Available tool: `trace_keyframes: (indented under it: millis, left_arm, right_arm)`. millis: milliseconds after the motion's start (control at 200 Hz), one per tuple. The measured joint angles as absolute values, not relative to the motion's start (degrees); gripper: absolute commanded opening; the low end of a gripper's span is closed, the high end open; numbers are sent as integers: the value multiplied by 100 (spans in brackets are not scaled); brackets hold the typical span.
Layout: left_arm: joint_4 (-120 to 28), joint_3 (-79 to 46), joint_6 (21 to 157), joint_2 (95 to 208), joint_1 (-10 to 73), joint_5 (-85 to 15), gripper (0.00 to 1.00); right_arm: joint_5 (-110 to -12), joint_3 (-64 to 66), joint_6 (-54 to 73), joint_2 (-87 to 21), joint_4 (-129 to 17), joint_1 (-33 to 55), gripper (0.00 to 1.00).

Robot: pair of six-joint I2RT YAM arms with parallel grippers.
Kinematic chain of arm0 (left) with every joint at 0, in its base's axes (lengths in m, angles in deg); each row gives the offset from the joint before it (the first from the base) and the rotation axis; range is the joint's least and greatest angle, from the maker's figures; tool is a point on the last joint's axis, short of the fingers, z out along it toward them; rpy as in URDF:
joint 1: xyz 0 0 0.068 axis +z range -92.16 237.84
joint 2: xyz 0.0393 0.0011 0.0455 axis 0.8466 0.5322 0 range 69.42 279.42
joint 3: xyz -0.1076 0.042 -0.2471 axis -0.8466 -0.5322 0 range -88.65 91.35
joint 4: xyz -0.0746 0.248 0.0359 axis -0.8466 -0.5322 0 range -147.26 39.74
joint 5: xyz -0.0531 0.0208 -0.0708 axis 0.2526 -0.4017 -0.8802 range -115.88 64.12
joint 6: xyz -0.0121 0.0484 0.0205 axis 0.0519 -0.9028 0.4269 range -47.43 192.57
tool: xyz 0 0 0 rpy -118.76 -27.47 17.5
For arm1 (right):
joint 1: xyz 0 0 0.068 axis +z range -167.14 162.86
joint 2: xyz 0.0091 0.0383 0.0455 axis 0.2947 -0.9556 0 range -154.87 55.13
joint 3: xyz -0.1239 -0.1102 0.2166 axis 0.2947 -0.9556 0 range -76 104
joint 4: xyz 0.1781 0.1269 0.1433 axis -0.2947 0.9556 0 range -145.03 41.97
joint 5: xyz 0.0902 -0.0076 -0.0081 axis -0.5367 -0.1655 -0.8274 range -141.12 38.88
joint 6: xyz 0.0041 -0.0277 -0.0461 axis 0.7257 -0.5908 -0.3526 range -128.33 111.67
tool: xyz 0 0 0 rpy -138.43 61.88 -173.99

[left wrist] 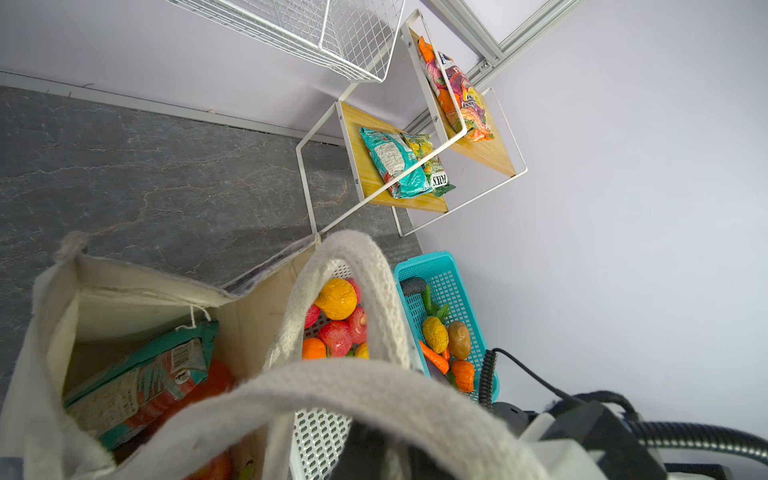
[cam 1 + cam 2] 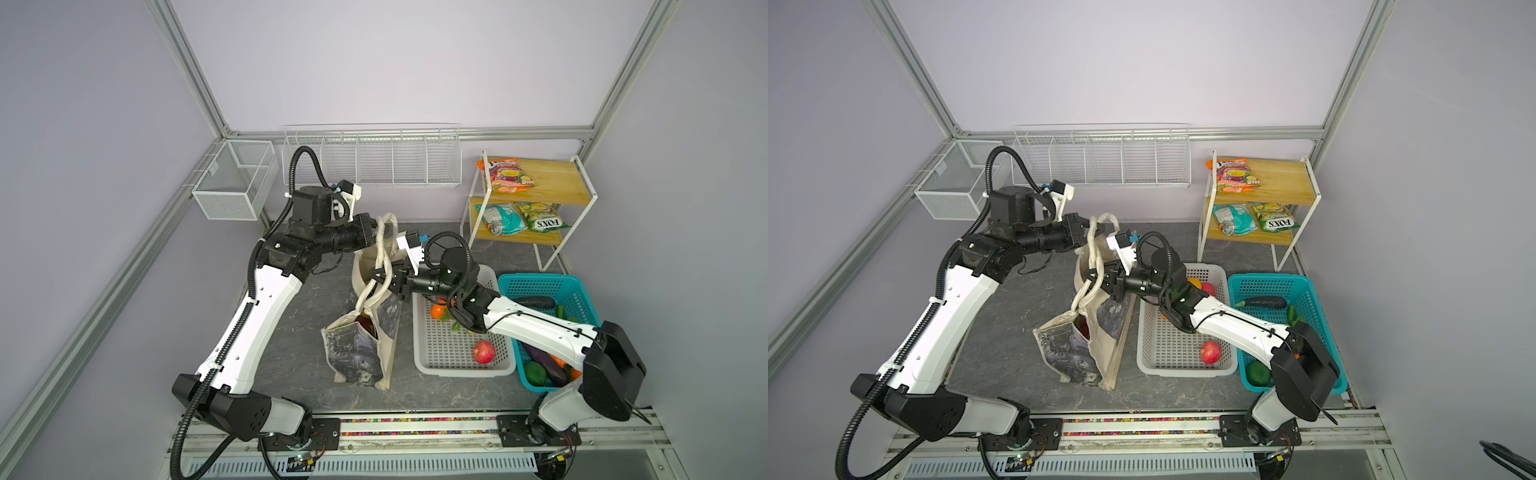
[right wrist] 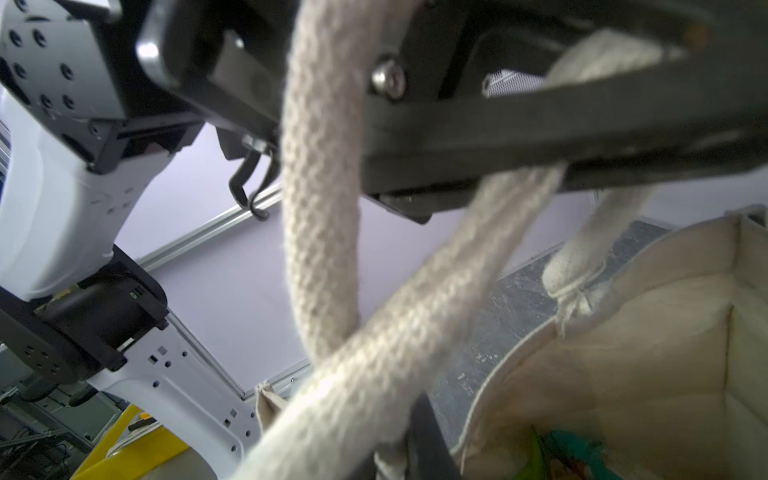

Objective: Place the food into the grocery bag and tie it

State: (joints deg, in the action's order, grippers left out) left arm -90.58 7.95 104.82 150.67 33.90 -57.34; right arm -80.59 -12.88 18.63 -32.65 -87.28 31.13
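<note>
My left pincer (image 2: 376, 230) pinches the top loop of the strap handles (image 2: 380, 249); my right pincer (image 2: 384, 280) is clamped on them lower down. The grocery bag (image 2: 353, 353) stands mid-table, mouth open, teal snack packet (image 1: 137, 382) inside, its edge just beside the white basket (image 2: 461, 368); bare tabletop (image 2: 299, 332) lies on its other side.

canvas tote (image 2: 361, 353): snack packet (image 1: 137, 382) inside;
fruit basket (image 2: 461, 371): 3 o'clock of tote; apple (image 2: 484, 352) inside;
vegetable basket (image 2: 536, 286): 3 o'clock of fruit basket;
shelf rack (image 2: 552, 183): 12 o'clock of vegetable basket
</note>
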Motion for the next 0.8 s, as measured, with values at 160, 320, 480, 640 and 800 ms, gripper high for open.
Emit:
trace_keyframes:
  millis: [160, 320, 480, 640, 800]
  left_arm:
    - [-9198, 795, 10482, 14980, 3484, -5748, 0]
    - [-9285, 799, 10482, 14890, 3508, -5772, 0]
    - [-9281, 799, 10488, 14879, 3512, -5791, 0]
    - [-9196, 782, 10491, 14846, 3510, -5787, 0]
    - [-9130, 753, 10493, 14814, 3495, -5785, 0]
  right_arm:
    - [-7915, -1398, 1470, -3012, -8171, 3113, 10]
    - [-7762, -1393, 1094, -2811, -7688, 3128, 13]
    - [-7751, -1192, 893, -2809, -7340, 3139, 22]
    - [-7746, -738, 901, -3095, -7240, 3196, 36]
    - [-7657, -434, 971, -3359, -7246, 3227, 53]
